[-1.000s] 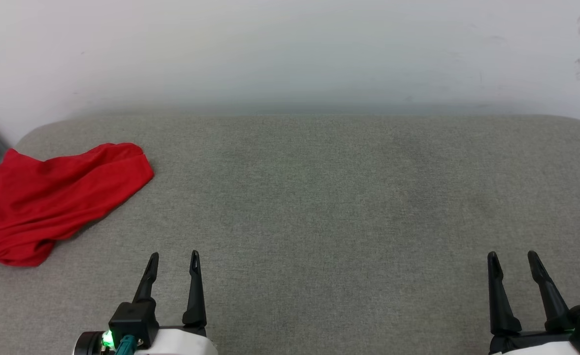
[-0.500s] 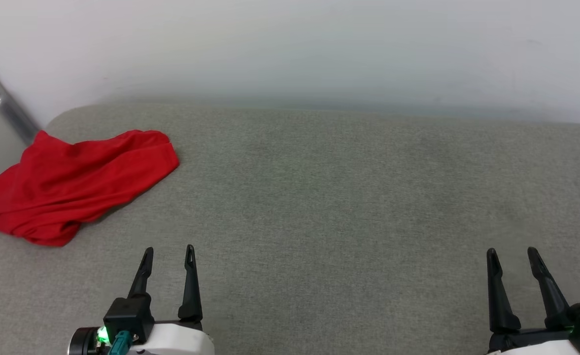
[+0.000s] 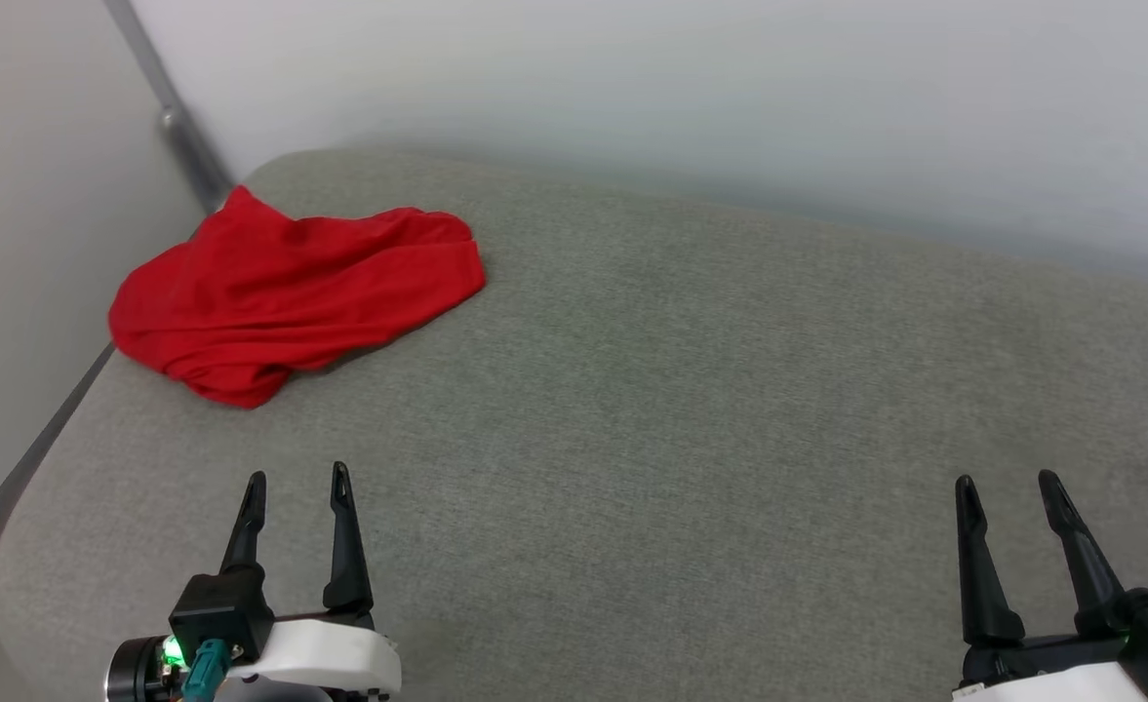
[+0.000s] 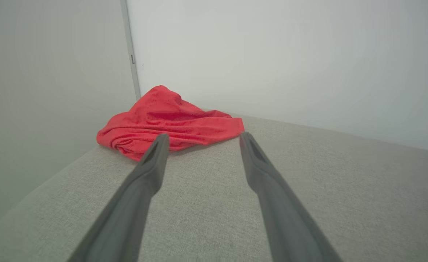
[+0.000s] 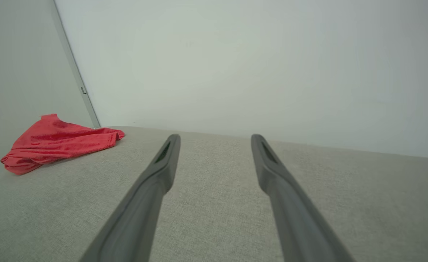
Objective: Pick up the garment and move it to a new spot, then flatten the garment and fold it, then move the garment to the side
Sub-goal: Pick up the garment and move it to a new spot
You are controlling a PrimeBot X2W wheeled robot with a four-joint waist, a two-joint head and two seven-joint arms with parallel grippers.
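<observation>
The garment [image 3: 291,292] lies as a crumpled red heap at the far left corner of the grey fabric surface [image 3: 691,390]; no lettering or sleeves show. It appears in the left wrist view [image 4: 166,122] just beyond the fingertips, and in the right wrist view [image 5: 59,142] far to the left. My left gripper [image 3: 297,478] hovers open near the front left, short of the heap and apart from it. Open and holding nothing, my right gripper [image 3: 1008,480] stands at the front right.
Pale walls meet in a corner with a grey vertical strip [image 3: 178,127] right behind the garment. The surface's left edge [image 3: 37,458] drops off beside my left gripper. Wide bare fabric stretches between the two grippers and to the right.
The head camera has turned left, so the garment sits nearer the picture's middle and the wall corner has come into view. The garment has not moved; both grippers stay open.
</observation>
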